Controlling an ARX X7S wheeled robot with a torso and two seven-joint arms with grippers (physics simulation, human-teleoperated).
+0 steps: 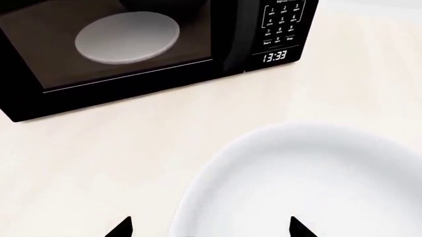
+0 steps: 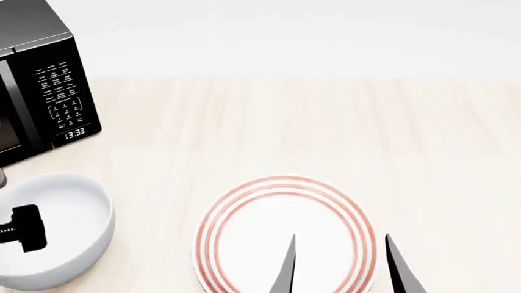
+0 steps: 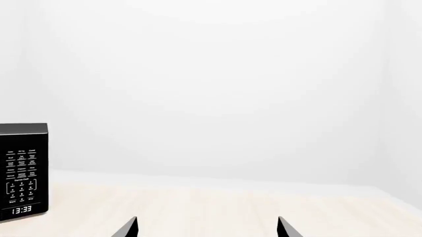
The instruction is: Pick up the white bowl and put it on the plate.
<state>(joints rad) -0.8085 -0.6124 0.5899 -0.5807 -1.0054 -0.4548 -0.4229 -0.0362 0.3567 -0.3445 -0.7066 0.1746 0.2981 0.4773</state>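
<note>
Hovering above the white bowl (image 2: pixel 53 229), my left gripper (image 1: pixel 209 228) has its fingers spread apart, one tip over the bare wooden table (image 2: pixel 326 128) and the other over the bowl's hollow. The bowl sits on the table at my left, in front of the black microwave (image 2: pixel 45 91), and I see nothing inside it. Behind the microwave's dark door lies a dim plain disc (image 1: pixel 127 37); its clock reads 13:33. The red-ringed plate (image 2: pixel 285 235) lies flat to the bowl's right, apart from it, with nothing on it. My right gripper (image 2: pixel 338 268) hangs over the plate's near right part, fingers apart, holding nothing.
</note>
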